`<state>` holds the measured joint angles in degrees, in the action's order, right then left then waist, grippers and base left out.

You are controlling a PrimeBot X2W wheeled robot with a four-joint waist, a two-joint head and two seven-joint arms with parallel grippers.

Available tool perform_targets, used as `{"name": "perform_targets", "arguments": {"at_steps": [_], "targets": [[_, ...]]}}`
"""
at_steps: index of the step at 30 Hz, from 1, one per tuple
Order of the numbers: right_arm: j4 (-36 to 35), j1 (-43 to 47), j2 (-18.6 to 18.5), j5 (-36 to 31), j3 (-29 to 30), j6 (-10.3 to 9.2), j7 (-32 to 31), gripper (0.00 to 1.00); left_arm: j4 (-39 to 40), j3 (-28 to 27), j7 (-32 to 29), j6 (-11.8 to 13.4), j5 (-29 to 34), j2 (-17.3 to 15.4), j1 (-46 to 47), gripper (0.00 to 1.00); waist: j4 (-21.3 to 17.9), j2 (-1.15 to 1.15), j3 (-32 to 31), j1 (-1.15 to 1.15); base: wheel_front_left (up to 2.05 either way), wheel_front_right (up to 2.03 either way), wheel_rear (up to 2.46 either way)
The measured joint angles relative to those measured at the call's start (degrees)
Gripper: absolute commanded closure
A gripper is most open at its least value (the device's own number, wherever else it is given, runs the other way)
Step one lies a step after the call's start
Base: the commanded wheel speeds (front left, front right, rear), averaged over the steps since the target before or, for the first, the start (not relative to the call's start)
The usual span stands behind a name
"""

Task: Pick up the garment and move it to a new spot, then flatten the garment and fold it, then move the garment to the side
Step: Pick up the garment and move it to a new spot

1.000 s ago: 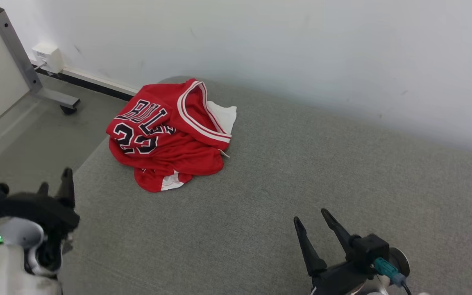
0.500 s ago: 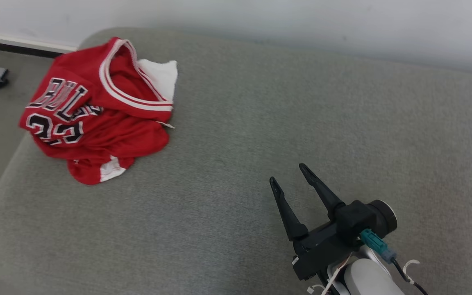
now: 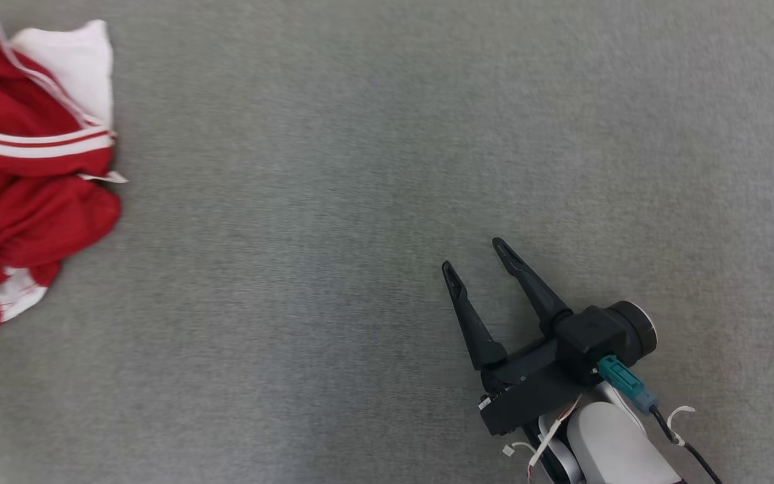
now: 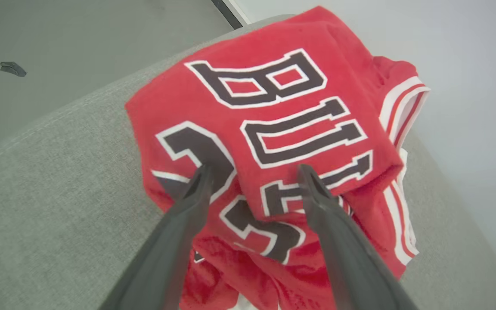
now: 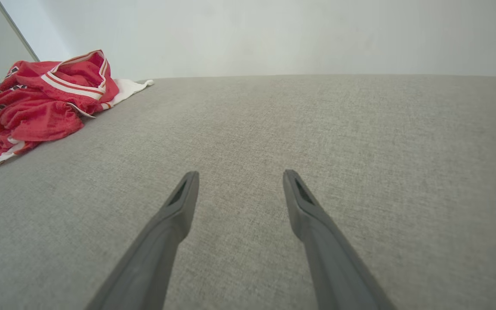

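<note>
At the far left of the grey upholstered surface: the red garment lay in a crumpled heap, with white trim and a white patch showing.
Garment's place: near the surface's rounded corner, with grey floor beyond the edge.
Lettering: dark, white-edged letters and a number faced up on the top fold.
Left gripper: its fingers were spread wide and held nothing. The tips were over the printed number, and whether they touched the cloth could not be told.
Right gripper: its fingers were wide apart and empty, over bare fabric, well apart from the garment.
Wall: pale and plain, behind the surface's far edge.
</note>
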<state>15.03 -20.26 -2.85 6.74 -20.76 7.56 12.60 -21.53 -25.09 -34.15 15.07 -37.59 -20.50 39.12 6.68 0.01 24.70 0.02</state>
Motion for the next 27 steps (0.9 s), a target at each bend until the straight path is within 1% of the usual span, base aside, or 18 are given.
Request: {"name": "perform_targets", "arguments": {"at_steps": [2,3,4,5,10,15,18,22,27], "targets": [[-0.05,-0.16,0.0,-0.05,0.09,0.0,0.01,0.0,0.14,0.08,0.87,0.31,0.48,0.05,-0.46,0.0,-1.17,0.0,1.18,0.0,0.0,0.0,0.0],[-0.05,-0.24,-0.01,-0.04,0.12,0.0,0.02,0.0,0.12,0.14,0.98,0.3,0.66,0.14,-0.71,0.17,-1.73,0.0,1.69,0.0,0.0,0.0,0.0],[-0.09,-0.35,0.0,-0.04,0.13,0.0,0.04,0.0,0.09,0.31,1.13,-0.02,0.67,0.21,-0.91,0.67,-2.22,0.0,2.14,-0.01,0.0,0.0,0.0],[-0.12,-0.53,0.02,-0.05,0.11,0.0,0.09,0.0,0.08,0.47,1.38,-0.27,0.67,0.26,-0.95,1.0,-2.67,0.0,2.56,-0.01,0.0,0.0,0.0],[0.34,-0.81,0.11,0.22,0.15,0.0,0.53,0.0,-0.79,1.55,2.92,-2.48,0.88,0.08,-0.99,1.0,-3.91,0.0,3.02,0.0,0.0,0.0,0.0],[2.15,-0.35,0.03,1.66,-0.41,0.0,0.97,0.0,-0.52,3.31,2.81,-5.31,2.09,-2.82,-0.63,1.0,-3.97,0.0,0.93,-0.01,0.0,0.0,0.0],[3.28,0.38,0.03,2.97,-0.79,0.0,1.31,0.0,0.87,4.93,2.34,-7.4,2.36,-4.04,0.56,1.0,-3.7,0.0,-1.2,-0.01,0.0,0.0,0.0],[4.6,1.1,0.03,4.44,-1.2,0.0,1.81,0.0,3.76,7.98,1.25,-10.85,2.97,-5.93,3.15,1.0,-3.08,-0.01,-4.9,-0.02,0.0,0.0,0.0],[6.08,3.07,0.01,6.97,-1.86,0.0,2.13,0.0,6.91,12.56,-0.44,-14.51,3.21,-6.41,7.14,1.0,-2.62,-0.01,-10.12,-0.03,0.0,0.0,0.0]]}}
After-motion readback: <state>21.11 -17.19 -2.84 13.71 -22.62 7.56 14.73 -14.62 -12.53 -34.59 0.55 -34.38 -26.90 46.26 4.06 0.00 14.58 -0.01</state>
